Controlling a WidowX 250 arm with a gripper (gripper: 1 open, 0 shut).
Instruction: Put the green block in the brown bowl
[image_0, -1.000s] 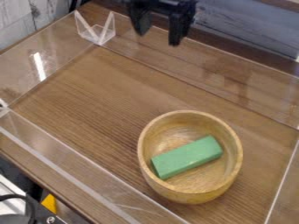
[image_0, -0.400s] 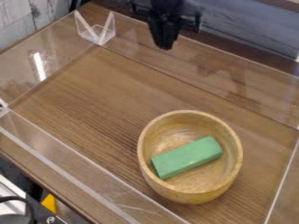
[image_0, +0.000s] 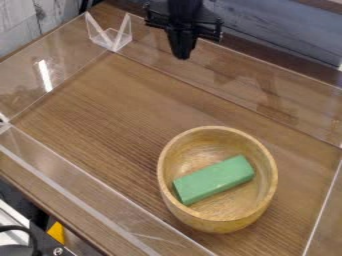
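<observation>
Since the earlier frames, the black two-fingered tool (image_0: 181, 50) has drawn its fingers together, from a wide spread into a single narrow point, and has shifted slightly leftward along the far edge of the scene. It is now clenched on nothing, pointing steeply downward over the rear of the wood-grain table (image_0: 127, 110), just inside the clear plastic wall (image_0: 60, 60) that fences the work area. Far from it, toward the near right corner, sits the round, light tan wooden bowl (image_0: 218, 218) with a thick rim. Inside this bowl lies the small, flat, bright green rectangular block (image_0: 214, 180), resting on the bowl's floor with its long axis running diagonally from lower left to upper right. Block and tool are well apart, separated by a broad stretch of bare table surface; the block is untouched and lies entirely within the rim of the bowl.
</observation>
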